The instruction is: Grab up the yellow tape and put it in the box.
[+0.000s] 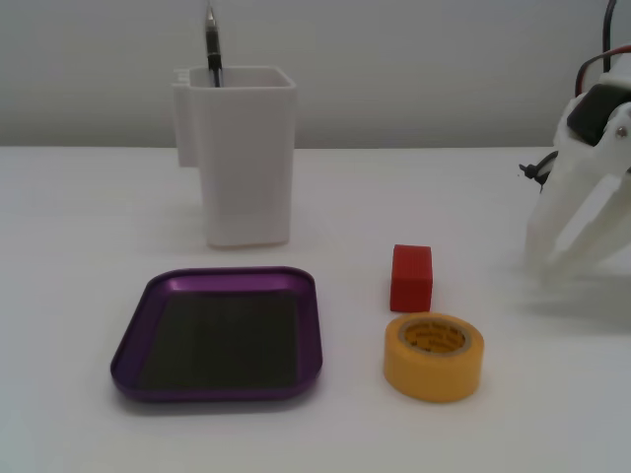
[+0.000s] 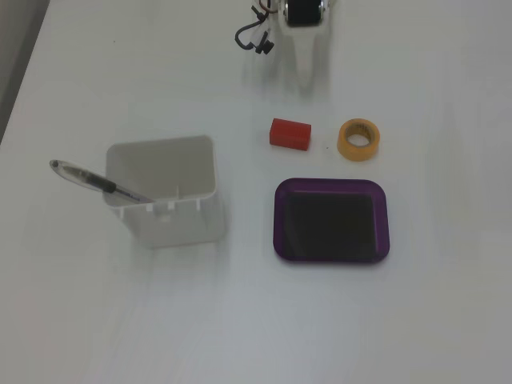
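The yellow tape lies flat on the white table, hollow core up, just in front of a small red block. In another fixed view the tape lies to the right of the block. The box, a shallow purple tray with a dark inside, is empty and sits left of the tape; from above it lies below the tape and block. My white gripper rests at the right edge, tips together and empty, well apart from the tape. From above it points down from the top edge.
A tall white plastic container with a pen in it stands behind the tray; from above the container is left of the tray. Black cables hang by the gripper's wrist.
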Available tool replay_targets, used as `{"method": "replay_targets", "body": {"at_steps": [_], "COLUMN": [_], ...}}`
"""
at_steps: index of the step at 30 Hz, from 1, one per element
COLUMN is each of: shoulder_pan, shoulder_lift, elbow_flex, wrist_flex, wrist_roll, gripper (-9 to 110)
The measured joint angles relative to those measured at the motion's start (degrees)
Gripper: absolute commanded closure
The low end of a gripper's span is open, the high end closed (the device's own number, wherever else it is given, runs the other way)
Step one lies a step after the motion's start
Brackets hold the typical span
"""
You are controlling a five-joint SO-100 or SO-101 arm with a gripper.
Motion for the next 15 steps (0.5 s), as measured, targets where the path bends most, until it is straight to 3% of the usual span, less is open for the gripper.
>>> {"method": "replay_targets", "body": {"at_steps": [4,10,15], "shoulder_pan": [-0.26,-0.62,-0.53], "shoulder_lift": [-4.39,-44.21,-41.75], "elbow_flex": [-6.42,-42.98,-41.48], "wrist_flex": [4.39,5.89,4.66], "wrist_roll": [-9.67,-12.04,-12.66], "gripper": [91,91,91]}}
